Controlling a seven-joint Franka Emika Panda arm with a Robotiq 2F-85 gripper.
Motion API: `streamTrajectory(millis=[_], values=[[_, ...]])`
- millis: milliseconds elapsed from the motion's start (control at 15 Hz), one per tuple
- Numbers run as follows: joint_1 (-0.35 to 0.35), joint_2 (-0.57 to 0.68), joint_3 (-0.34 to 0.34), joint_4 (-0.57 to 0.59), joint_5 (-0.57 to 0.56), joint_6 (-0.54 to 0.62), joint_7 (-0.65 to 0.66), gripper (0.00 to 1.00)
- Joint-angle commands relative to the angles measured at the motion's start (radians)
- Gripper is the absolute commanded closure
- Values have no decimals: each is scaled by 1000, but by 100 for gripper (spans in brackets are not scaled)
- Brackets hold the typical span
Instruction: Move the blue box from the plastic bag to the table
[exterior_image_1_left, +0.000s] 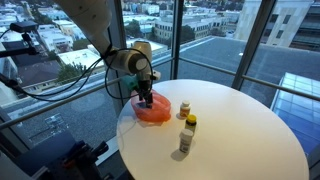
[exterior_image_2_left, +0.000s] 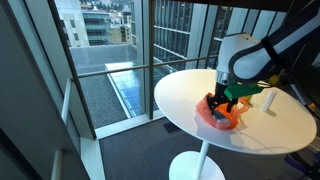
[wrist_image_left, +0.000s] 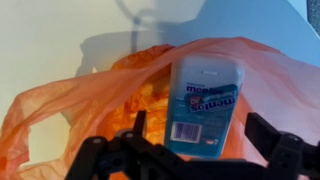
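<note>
The blue box (wrist_image_left: 205, 105) with dark blue lettering and a barcode lies on the crumpled orange plastic bag (wrist_image_left: 90, 95) in the wrist view. My gripper (wrist_image_left: 200, 120) is open, with one black finger on each side of the box and a gap on both sides. In both exterior views the gripper (exterior_image_1_left: 147, 98) (exterior_image_2_left: 222, 100) reaches down into the orange bag (exterior_image_1_left: 153, 112) (exterior_image_2_left: 215, 118), which sits near the edge of the round white table (exterior_image_1_left: 240, 130) (exterior_image_2_left: 180, 95). The box itself is visible in the exterior views.
Three small bottles stand near the bag: one with a white cap (exterior_image_1_left: 185, 108), one with a yellow cap (exterior_image_1_left: 190, 122), and a white one (exterior_image_1_left: 186, 142). Glass walls and a railing surround the table. The table's edge is close to the bag.
</note>
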Motion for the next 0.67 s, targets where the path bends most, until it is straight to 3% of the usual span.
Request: streamTrajectory(millis=[0, 67, 133, 267, 400, 467, 600], values=[[34, 32, -28, 19, -2, 31, 46, 0], [39, 41, -33, 22, -2, 36, 54, 0], [43, 46, -36, 23, 0, 40, 58, 25], [49, 48, -43, 22, 0, 45, 62, 34], [50, 35, -48, 17, 3, 40, 62, 52], [50, 25, -49, 14, 5, 37, 61, 59], [48, -14, -50, -3, 7, 25, 56, 60]])
